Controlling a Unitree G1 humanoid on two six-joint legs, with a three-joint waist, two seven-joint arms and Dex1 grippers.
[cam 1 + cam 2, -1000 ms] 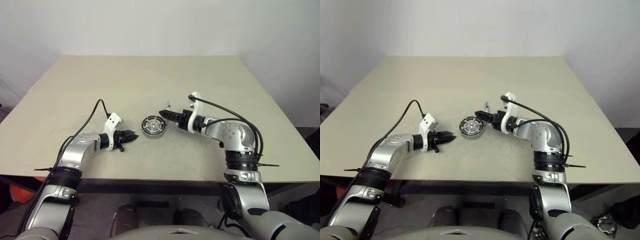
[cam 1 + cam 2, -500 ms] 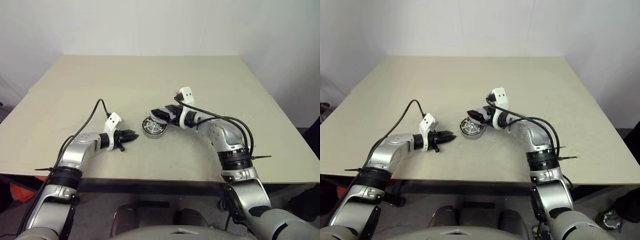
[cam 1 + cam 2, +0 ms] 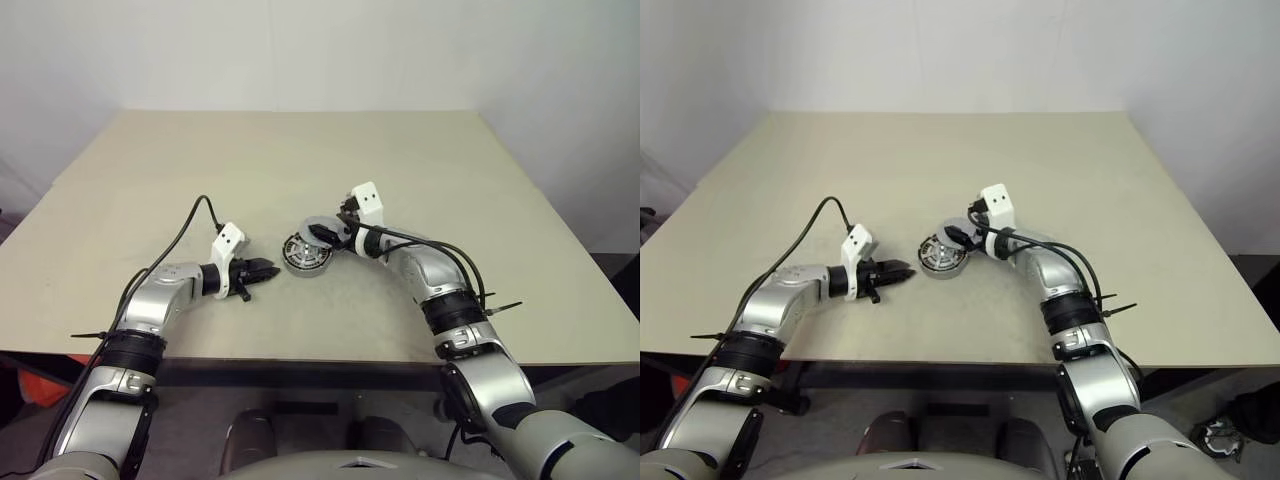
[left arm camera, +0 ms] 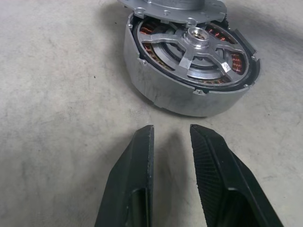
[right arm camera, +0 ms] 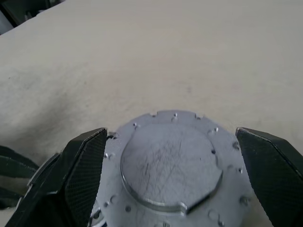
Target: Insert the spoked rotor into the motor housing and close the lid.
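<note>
Wrist views carry the detail. Left wrist view looks straight into the motor housing (image 4: 189,71): silver-grey wall, copper-brown windings in a ring, and the spoked rotor (image 4: 196,45) already seated inside, spokes and hub visible. The lid (image 5: 173,165) covers just the far edge of the housing in that view. Right wrist view gives the lid's top face: flat light grey disc, scratched raised centre, small holes round the edge, held between the two black fingers (image 5: 83,165) of the right gripper (image 3: 322,233), which are spread wide on its rim. Head views place the housing on the table (image 3: 300,160), near its middle, with the lid above and just behind it, slightly tilted. Left gripper (image 3: 268,269) sits just left of the housing, narrow gap, holding nothing, not touching it.
</note>
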